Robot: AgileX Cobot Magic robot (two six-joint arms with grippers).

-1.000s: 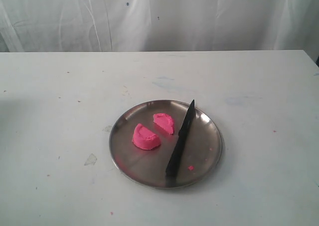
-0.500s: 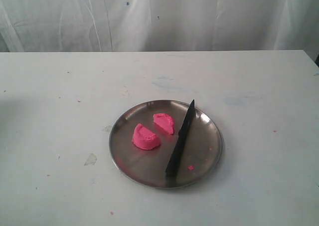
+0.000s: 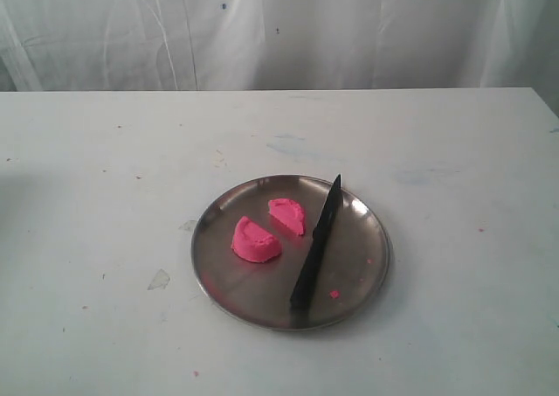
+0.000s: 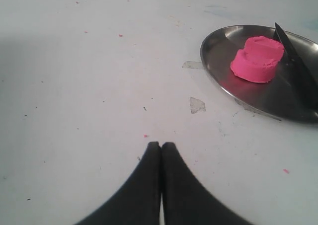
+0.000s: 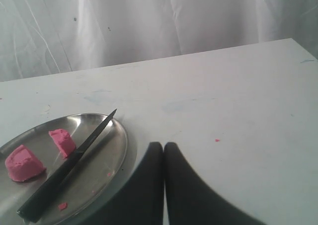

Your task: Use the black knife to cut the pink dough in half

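No text, label, brand, number or sign can be read in any of the views
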